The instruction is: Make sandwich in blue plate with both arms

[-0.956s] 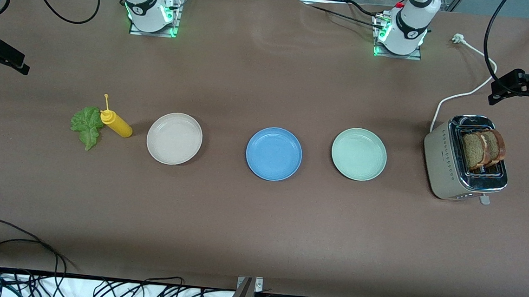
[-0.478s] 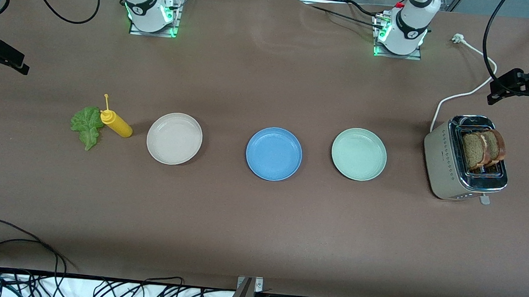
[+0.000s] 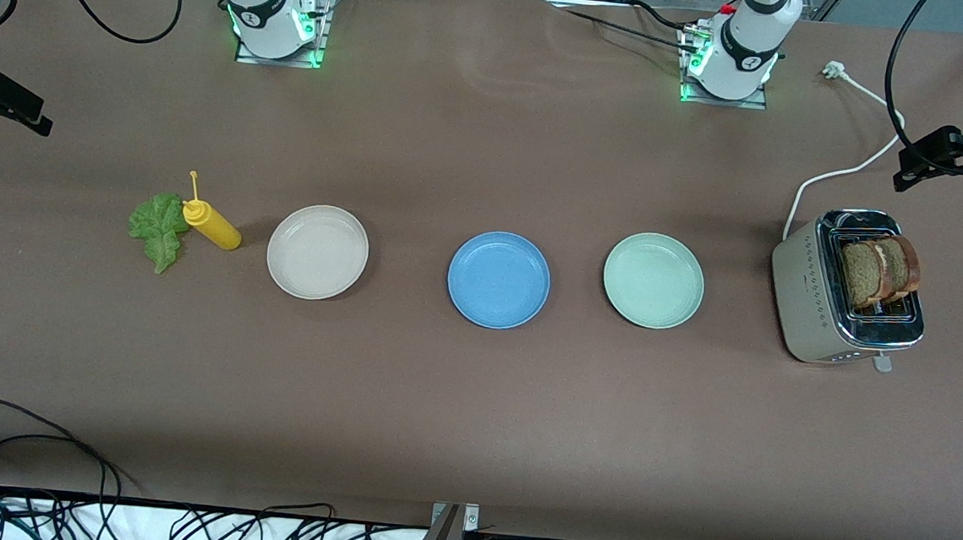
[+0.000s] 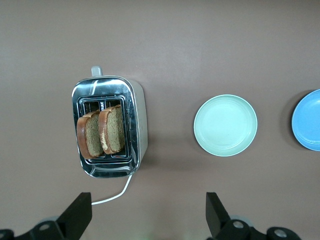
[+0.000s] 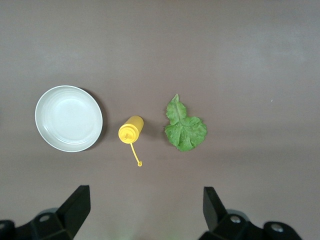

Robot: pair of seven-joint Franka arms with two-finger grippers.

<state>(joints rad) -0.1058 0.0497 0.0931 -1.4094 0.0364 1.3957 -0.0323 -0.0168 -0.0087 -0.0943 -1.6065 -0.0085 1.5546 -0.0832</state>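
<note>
Standing upright in the toaster [image 3: 818, 306], two toast slices [image 3: 878, 271].

The toaster [image 3: 846, 289] hid the lower halves of both toast slices [image 4: 100, 133]. The blue plate [image 4: 307, 120] was cut off at the left wrist view's edge.

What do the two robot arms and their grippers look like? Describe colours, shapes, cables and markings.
Both arms are glossy white with dark grey joint bands, a small round marking and a red knob near the bottom. Each stands on a metal plate lit green: the left arm, the right arm. Black cables trail from them. The left gripper and right gripper are black, with two wedge-shaped fingers.
</note>
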